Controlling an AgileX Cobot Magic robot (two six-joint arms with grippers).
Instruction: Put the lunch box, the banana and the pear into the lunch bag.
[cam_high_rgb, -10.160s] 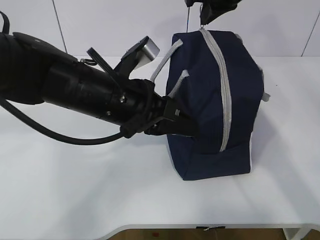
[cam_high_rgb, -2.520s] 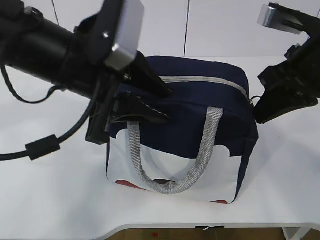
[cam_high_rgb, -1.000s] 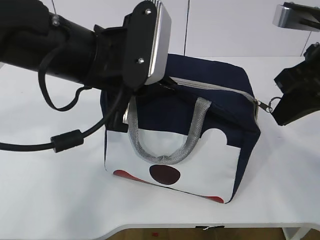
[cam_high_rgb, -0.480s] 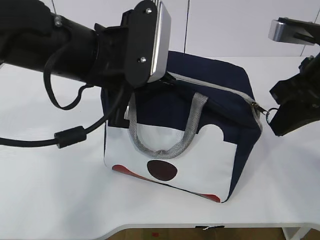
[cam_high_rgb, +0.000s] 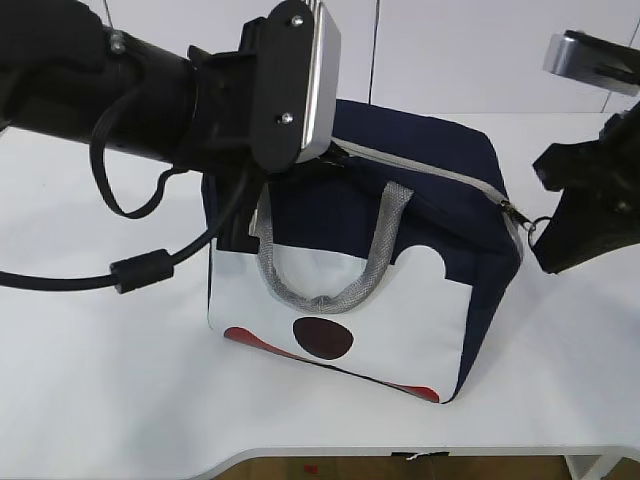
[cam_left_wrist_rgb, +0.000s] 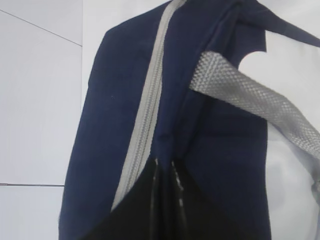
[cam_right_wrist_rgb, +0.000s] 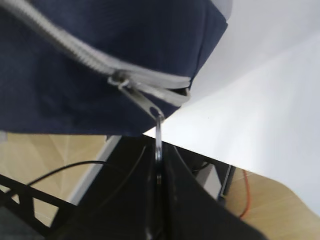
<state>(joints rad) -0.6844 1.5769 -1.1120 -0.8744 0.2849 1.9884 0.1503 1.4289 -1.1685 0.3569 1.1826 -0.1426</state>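
Observation:
The navy lunch bag (cam_high_rgb: 400, 300) stands on the table with its white side and one grey handle (cam_high_rgb: 330, 290) facing the exterior view. Its grey zipper (cam_high_rgb: 430, 172) runs across the top. My left gripper (cam_left_wrist_rgb: 165, 164) is shut on a fold of navy fabric beside the zipper (cam_left_wrist_rgb: 147, 110); in the exterior view its wrist camera housing (cam_high_rgb: 300, 80) hides the fingers. At the bag's right end my right gripper (cam_right_wrist_rgb: 159, 167) is shut on the zipper's ring pull (cam_right_wrist_rgb: 158, 142), also seen in the exterior view as the ring pull (cam_high_rgb: 536, 228). The lunch box, banana and pear are out of view.
The white table (cam_high_rgb: 110, 380) extends left of and in front of the bag, with its front edge near the bottom of the exterior view. A white panelled wall (cam_high_rgb: 440, 50) stands close behind. My left arm's black cable (cam_high_rgb: 130, 275) hangs over the left side.
My right gripper has moved well down and to the right in the exterior view. The left arm has risen a little and its gripper has turned a lot.

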